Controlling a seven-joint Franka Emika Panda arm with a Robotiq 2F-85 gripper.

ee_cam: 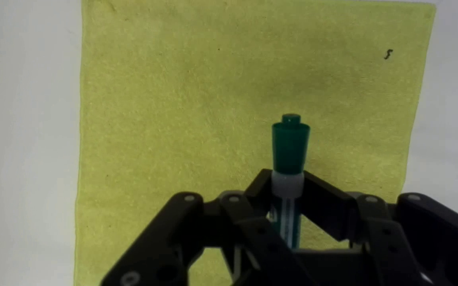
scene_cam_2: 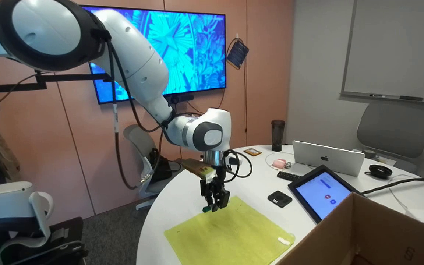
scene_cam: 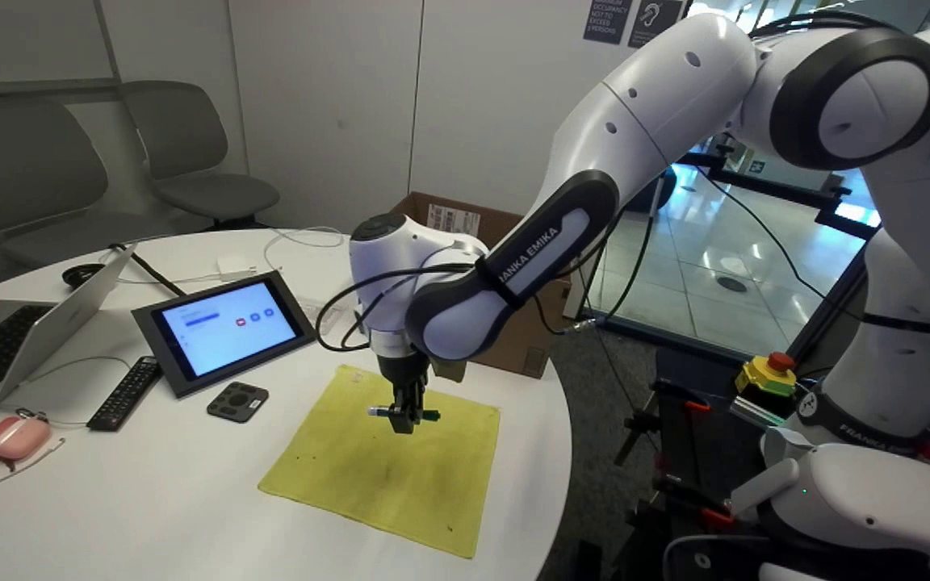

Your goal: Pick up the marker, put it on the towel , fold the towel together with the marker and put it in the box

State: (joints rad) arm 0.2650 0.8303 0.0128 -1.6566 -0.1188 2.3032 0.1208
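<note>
Snugly, a green-capped marker is clasped by the barely parted gripper.
Below, a grainy yellow towel is spread; at lower right in an exterior view, a cardboard box is shown, inside mostly hidden.

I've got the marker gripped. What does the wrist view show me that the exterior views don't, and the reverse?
Only the wrist view: a white band on the marker, with fingers of the gripper on both sides of it.

Only the exterior views: the cardboard box, tablet, laptop and remote control; also, in an exterior view, the marker's opposite end.

Shared: the yellow towel spread unfolded on the white table, and the marker's green end sticking out of the gripper.
</note>
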